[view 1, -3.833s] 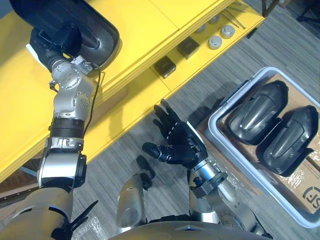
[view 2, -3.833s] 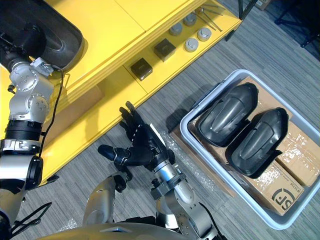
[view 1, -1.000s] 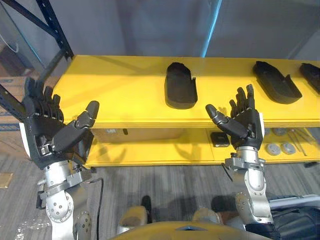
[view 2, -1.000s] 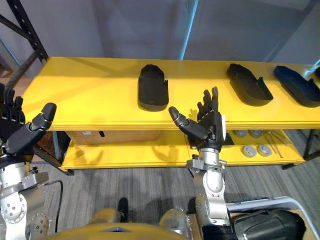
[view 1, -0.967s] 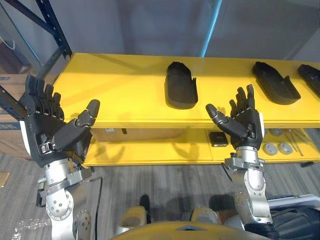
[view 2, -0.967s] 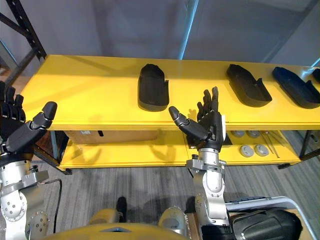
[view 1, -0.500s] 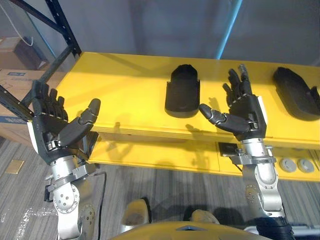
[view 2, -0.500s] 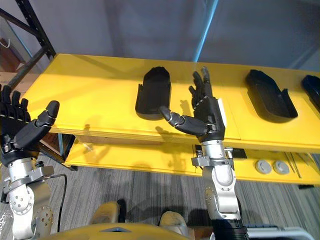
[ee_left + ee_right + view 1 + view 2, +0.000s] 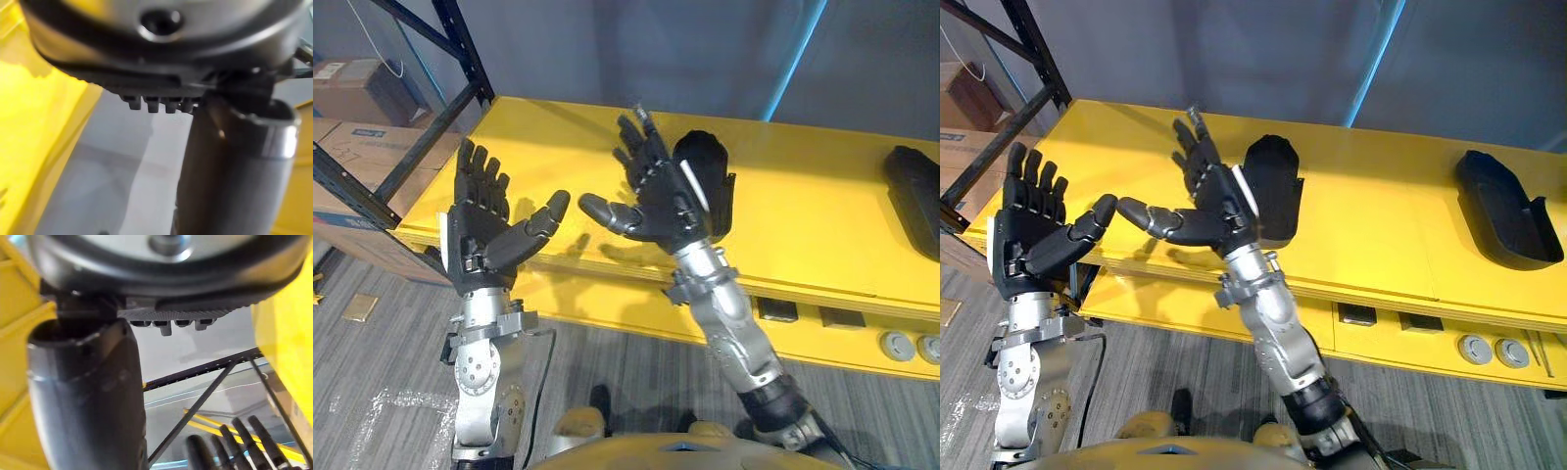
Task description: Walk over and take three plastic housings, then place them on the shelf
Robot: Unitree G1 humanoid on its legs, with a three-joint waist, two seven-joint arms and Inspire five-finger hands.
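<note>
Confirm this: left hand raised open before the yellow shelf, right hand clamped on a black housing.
Wrong: the right hand is open and empty in the right eye view; the black housing lies on the yellow shelf behind it. The left hand is raised open.

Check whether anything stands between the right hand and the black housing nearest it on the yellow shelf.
Nothing visible does. The right hand, open and empty, is held up in front of the housing, which lies on the yellow shelf with bare surface around it. The left hand, also open, is off to the left.
</note>
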